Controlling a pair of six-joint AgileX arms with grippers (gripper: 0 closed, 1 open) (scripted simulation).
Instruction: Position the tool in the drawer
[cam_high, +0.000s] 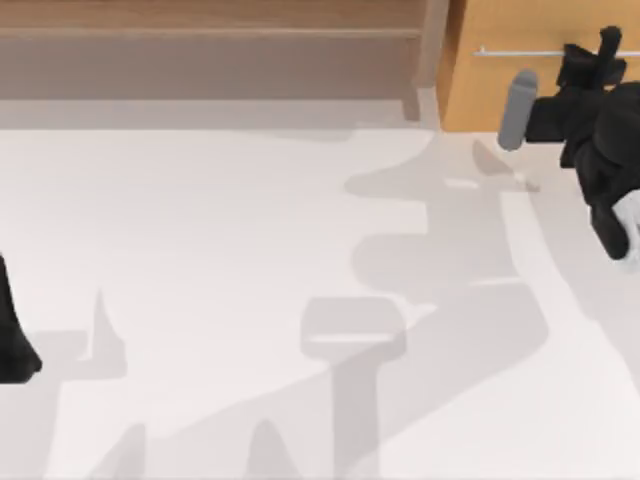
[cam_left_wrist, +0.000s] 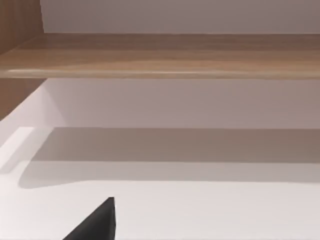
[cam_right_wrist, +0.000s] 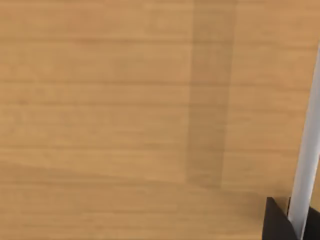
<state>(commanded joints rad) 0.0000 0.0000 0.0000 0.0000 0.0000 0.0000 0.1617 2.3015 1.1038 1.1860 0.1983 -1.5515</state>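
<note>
Hovering at upper right, the right tool (cam_high: 598, 52) meets the drawer (cam_high: 480, 95) at its silver handle (cam_high: 515, 52); its grip cannot be told. A slim pale piece (cam_high: 462, 184) lies on the tabletop (cam_high: 200, 250) just below the drawer. The left tool (cam_left_wrist: 97, 222) is parked at the left edge, opening likewise unclear.

Shelf far left, drawer far right

The shelf unit (cam_high: 210, 50) runs along the table's (cam_high: 250, 250) far edge from the left, the drawer (cam_high: 520, 60) sits just right of it, and the right gripper (cam_high: 600, 50) is up at the drawer's handle (cam_high: 520, 52), left arm (cam_high: 15, 340) near-left.
</note>
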